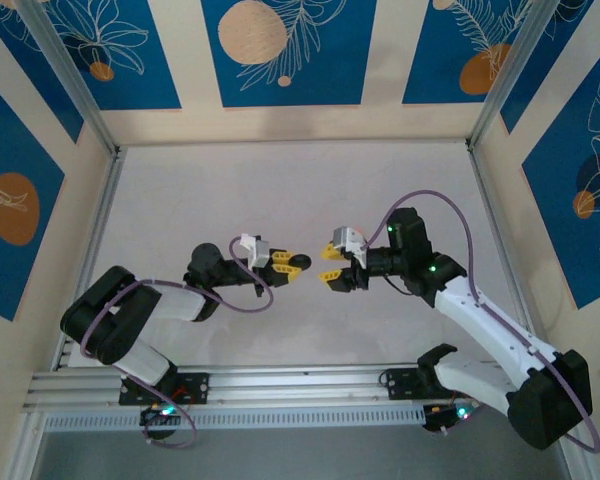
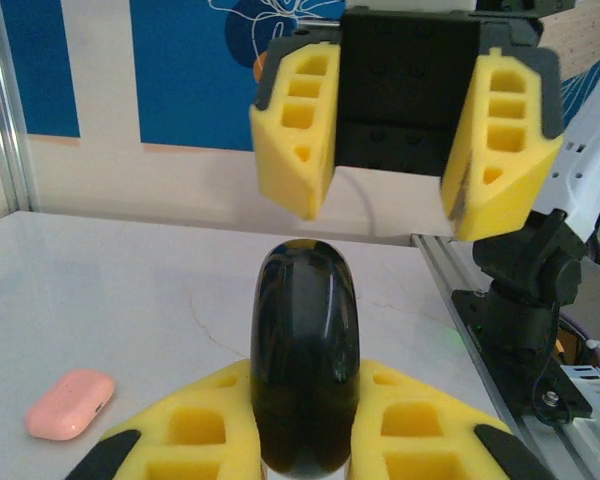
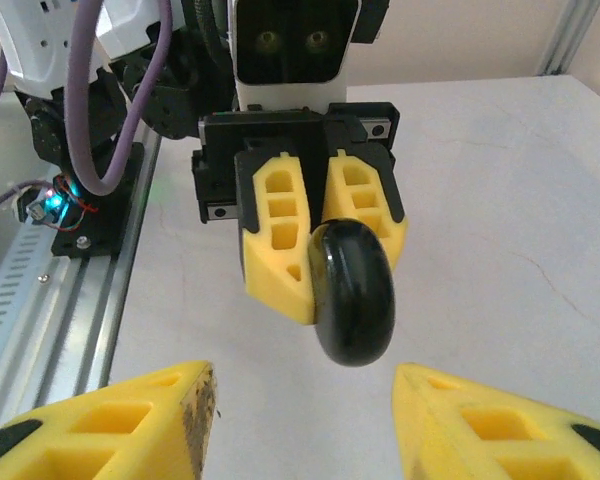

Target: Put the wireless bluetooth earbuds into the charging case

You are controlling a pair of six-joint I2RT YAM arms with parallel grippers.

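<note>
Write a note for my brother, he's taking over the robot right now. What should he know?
The left gripper is shut on the black case, held up off the table.
The right gripper is open and holds nothing; it faces the black case, apart from it.
The pink case lies closed on the table.
Done: black case lifted.
Left: its lid looks closed, so opening it and putting the earbuds in likely remains. Whether any are inside, I cannot tell.
</note>
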